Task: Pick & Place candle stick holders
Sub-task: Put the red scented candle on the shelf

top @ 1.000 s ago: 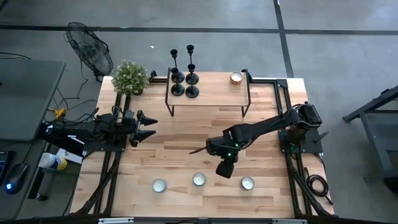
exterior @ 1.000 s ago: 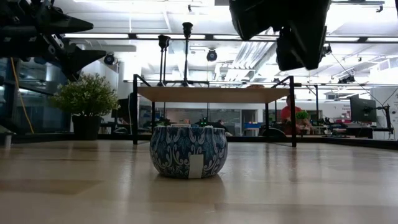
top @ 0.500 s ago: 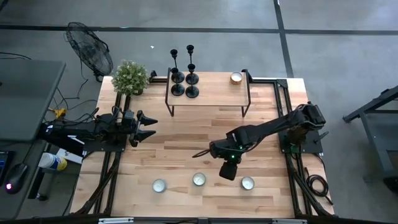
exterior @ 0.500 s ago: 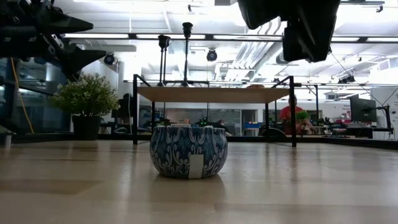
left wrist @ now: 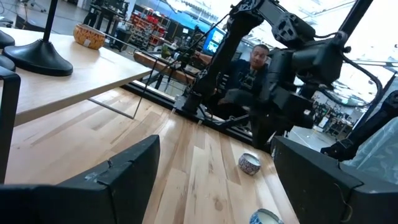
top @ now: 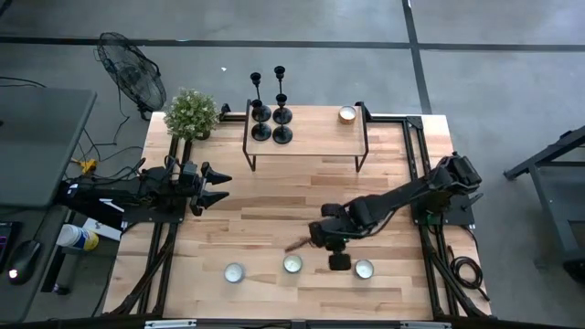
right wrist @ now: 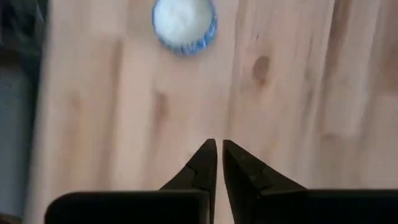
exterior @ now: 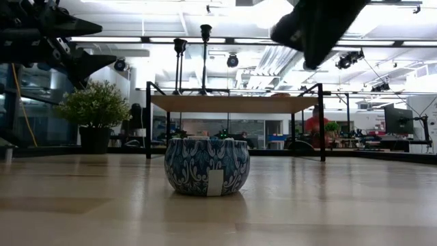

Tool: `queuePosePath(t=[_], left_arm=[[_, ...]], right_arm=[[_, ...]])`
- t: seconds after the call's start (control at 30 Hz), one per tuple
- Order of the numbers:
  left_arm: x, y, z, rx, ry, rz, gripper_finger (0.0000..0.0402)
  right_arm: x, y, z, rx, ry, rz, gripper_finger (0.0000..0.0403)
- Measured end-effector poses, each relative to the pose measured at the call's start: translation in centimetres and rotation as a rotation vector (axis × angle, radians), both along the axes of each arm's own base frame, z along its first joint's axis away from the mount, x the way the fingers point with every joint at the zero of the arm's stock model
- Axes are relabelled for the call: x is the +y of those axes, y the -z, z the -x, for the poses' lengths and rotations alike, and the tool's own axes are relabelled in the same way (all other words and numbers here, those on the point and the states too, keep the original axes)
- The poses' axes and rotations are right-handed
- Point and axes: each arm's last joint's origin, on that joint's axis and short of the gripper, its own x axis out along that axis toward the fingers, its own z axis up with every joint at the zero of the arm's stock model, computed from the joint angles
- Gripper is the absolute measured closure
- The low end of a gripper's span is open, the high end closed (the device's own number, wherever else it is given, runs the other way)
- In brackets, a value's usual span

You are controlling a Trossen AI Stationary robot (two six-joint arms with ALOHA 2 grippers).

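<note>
Four holders (top: 271,111) stand upright in a cluster at the left end of the raised shelf (top: 311,142), at the table's far edge; stems vertical. Right gripper (top: 331,247) sits low over the near-centre boards by the candle tins (top: 292,264), fingertips almost together, holding nothing. Left gripper (top: 218,185) hovers at the left side, fingers spread wide, empty. Judgement: holders lie far and left of the right gripper; the left gripper is nearer, so reach favours it.

A robotics lab is showing here; monitors (exterior: 398,120) and cluttered benches (exterior: 225,133) are filling the hall behind the rig's table (exterior: 218,198).
</note>
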Motion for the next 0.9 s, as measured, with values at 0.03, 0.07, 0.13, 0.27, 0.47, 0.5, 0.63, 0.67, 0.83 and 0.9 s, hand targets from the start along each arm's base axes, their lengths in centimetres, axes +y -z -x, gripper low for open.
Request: queuePosePath(t=[0.03,0.07,0.13,0.27,0.47,0.5,0.63,0.67,0.83,0.9], left_arm=[[0.0,0.0,0.0,0.000,0.000,0.000,0.0098],[0.0,0.0,0.0,0.000,0.000,0.000,0.0098],[0.0,0.0,0.0,0.000,0.000,0.000,0.0098],[0.0,0.0,0.0,0.000,0.001,0.000,0.0098],[0.0,0.0,0.0,0.000,0.001,0.000,0.0098],[0.0,0.0,0.0,0.000,0.001,0.000,0.0098],[0.0,0.0,0.0,0.000,0.001,0.000,0.0098],[0.0,0.0,0.0,0.000,0.001,0.000,0.0098],[0.0,0.0,0.0,0.000,0.001,0.000,0.0098],[0.0,0.0,0.0,0.000,0.001,0.000,0.0098]], right_arm=[[0.2,0.1,0.2,-0.005,-0.071,0.053,0.0381],[0.4,0.1,0.4,-0.006,-0.130,0.090,0.0377],[0.7,0.1,0.7,0.000,-0.204,0.106,0.0367],[1.2,0.3,1.1,0.027,-0.215,0.076,0.0334],[1.1,0.5,2.0,0.130,-0.101,0.091,0.0276],[1.0,0.5,2.1,0.151,-0.023,0.065,0.0268],[1.2,0.5,2.2,0.215,0.131,-0.054,0.0245],[1.3,0.5,2.3,0.228,0.150,-0.075,0.0242],[2.0,0.5,2.5,0.247,0.174,-0.109,0.0247],[2.1,0.5,2.6,0.252,0.186,-0.114,0.0255]])
